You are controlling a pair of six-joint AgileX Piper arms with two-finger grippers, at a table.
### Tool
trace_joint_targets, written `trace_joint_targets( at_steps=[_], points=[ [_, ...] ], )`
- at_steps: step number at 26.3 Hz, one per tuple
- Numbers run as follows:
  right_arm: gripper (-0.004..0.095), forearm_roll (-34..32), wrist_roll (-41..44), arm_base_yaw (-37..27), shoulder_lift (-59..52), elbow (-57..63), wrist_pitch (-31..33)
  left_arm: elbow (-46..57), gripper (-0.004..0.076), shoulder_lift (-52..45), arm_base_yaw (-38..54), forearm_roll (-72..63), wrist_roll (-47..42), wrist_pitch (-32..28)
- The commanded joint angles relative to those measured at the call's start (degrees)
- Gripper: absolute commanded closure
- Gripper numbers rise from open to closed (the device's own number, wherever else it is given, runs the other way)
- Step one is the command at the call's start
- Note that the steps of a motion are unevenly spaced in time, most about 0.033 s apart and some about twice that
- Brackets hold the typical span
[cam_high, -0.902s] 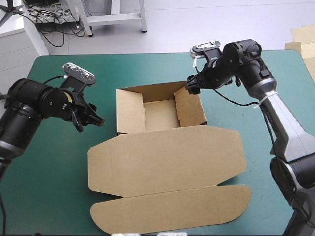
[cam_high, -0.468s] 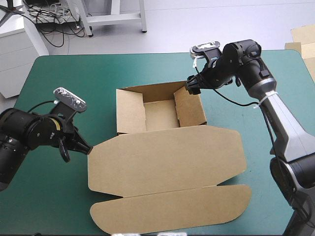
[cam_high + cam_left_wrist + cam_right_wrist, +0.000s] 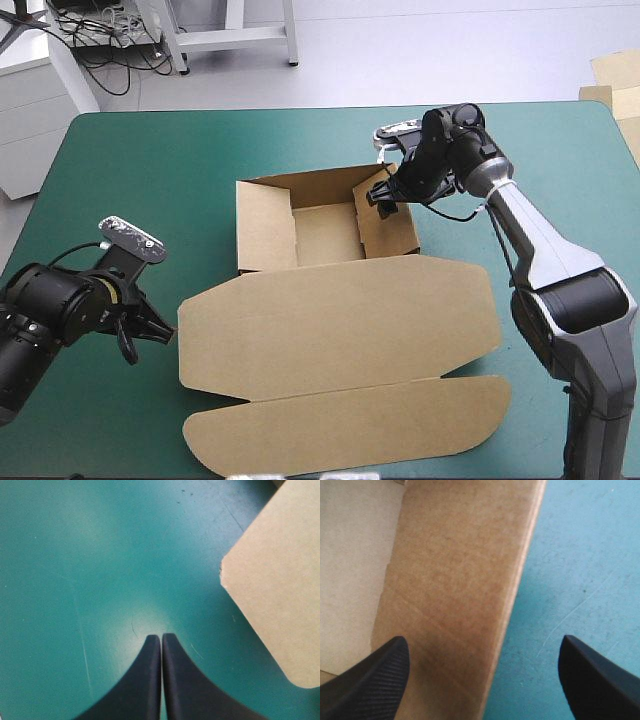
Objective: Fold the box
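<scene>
The table's teal-green cover point(image 3: 300, 140) is seen to fill most of the high view, and it is marked by some thin pale scratches in the wrist views. At the left, the left gripper point(image 3: 165, 330) is held low over bare cover, just beside the left corner of the box point(image 3: 340, 320). In its own view the gripper point(image 3: 161, 636) is clenched, the two black fingers point(image 3: 145, 680) are pressed together into one point, and nothing is held between them; the rounded corner of the brown board point(image 3: 275, 590) is seen a little ahead and to one side. The box is placed near the middle of the table as an open tray with raised walls, the tray on the far side. Its lid is laid flat toward the near edge, with one more flap with rounded ends beyond it. At the right, the right gripper point(image 3: 378, 195) is positioned at the tray's right wall. Its fingers point(image 3: 370, 685) are spread wide and released, and the wall point(image 3: 460, 580) is seen between them; contact cannot be told. Beyond the far edge a pale floor point(image 3: 450, 50) is shown, with dark cables point(image 3: 100, 45) at the left and more board point(image 3: 615, 75) at the right.
</scene>
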Motion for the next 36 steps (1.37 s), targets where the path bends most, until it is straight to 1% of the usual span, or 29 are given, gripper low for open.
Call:
trace_joint_targets(
  at_steps=[1,3,7,9,19,23,27,29,31,32,33,34,36],
  points=[
    [0.0263,0.4,-0.3,-0.1,-1.6,-1.6,0.4,-1.3,0.0734,-0.9,-0.3,2.9,-2.3,-1.7],
    [0.0390,0.2,-0.3,-0.1,-1.2,-1.6,0.0,-1.3,0.0734,-0.9,-0.3,3.6,-4.1,-1.8],
    [0.0775,0.1,-0.3,-0.1,-0.9,-1.6,-0.9,-1.3,0.0734,-0.9,-0.3,3.9,-4.1,-2.1],
    [0.0929,0.1,-0.3,-0.1,-0.8,-1.6,-0.9,-1.3,0.0734,-0.9,-0.3,3.9,-4.1,-2.3],
    [0.0928,-0.8,-0.3,-0.1,-0.8,-2.9,-0.8,-1.3,0.0734,-0.9,-0.3,3.9,-4.3,-2.3],
    [0.0928,-4.5,-0.8,-0.1,-1.8,-7.4,0.0,-1.3,0.0734,-0.9,-0.3,3.9,-5.7,-2.3],
    [0.0928,-12.9,-2.3,-2.6,-4.9,-13.1,0.5,-1.3,0.0734,-0.9,-0.3,4.0,-6.1,-1.6],
    [0.0928,-15.8,-2.3,-5.0,-6.6,-14.6,0.6,-1.3,0.0734,-1.2,-0.3,4.0,-6.1,-1.2],
    [0.0928,-18.9,-2.3,-9.8,-8.7,-15.1,0.6,-1.3,0.0734,-2.1,-0.3,4.0,-7.0,-1.3],
    [0.0928,-19.9,-2.3,-13.6,-9.4,-15.1,0.6,-1.3,0.0734,-2.9,-0.3,3.9,-7.1,-1.6],
    [0.0928,-19.7,-2.3,-15.8,-9.7,-15.1,0.6,-1.3,0.0734,-3.2,-0.3,3.9,-7.2,-1.9],
    [0.0928,-18.3,-1.5,-20.5,-9.8,-15.1,0.6,-1.3,0.0734,-4.0,-0.3,3.9,-7.2,-2.9],
    [0.0928,-12.2,-0.8,-26.9,-9.7,-15.1,0.6,-1.3,0.0734,-4.9,-0.3,3.9,-7.2,-4.3]
  ],
)
